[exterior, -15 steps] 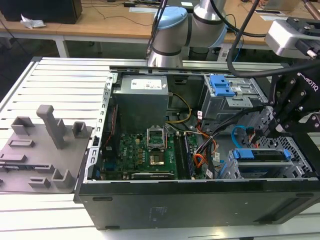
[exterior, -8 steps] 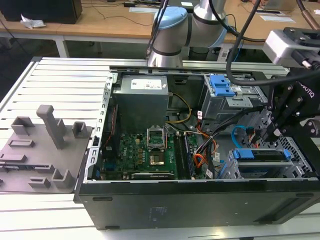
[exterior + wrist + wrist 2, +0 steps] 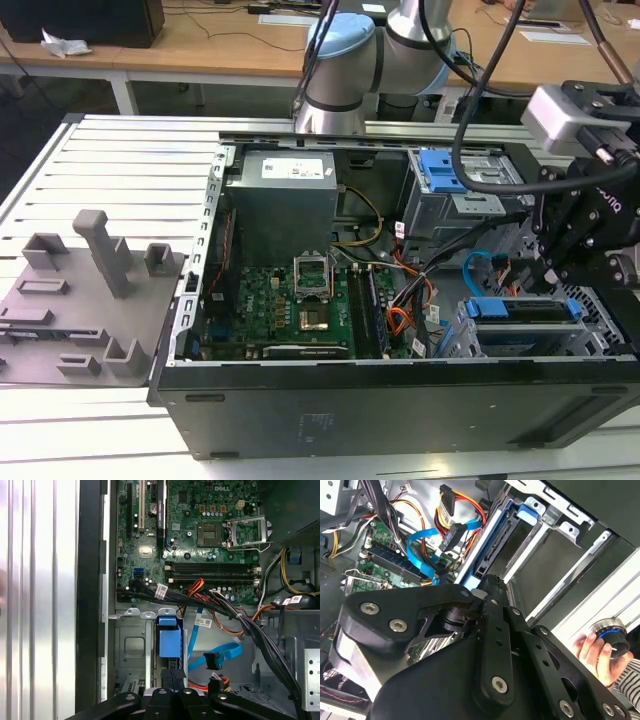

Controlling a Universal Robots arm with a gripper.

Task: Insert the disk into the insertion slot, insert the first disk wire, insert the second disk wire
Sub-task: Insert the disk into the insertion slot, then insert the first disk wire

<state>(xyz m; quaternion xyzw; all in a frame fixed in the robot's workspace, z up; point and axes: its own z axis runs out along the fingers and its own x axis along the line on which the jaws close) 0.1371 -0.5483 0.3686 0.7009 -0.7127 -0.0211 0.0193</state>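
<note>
You are looking at a white sticker on the far power supply, white lettering on the motherboard, and a white tag on the black cable bundle.

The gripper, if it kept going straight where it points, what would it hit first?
Probably the disk, blue-framed, in the insertion slot, directly ahead of the gripper; depth is unclear.

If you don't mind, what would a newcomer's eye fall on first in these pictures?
The open computer case with its green motherboard sits in the exterior view's middle. At that view's right the black gripper hangs over the blue-railed disk in the insertion slot.
</note>
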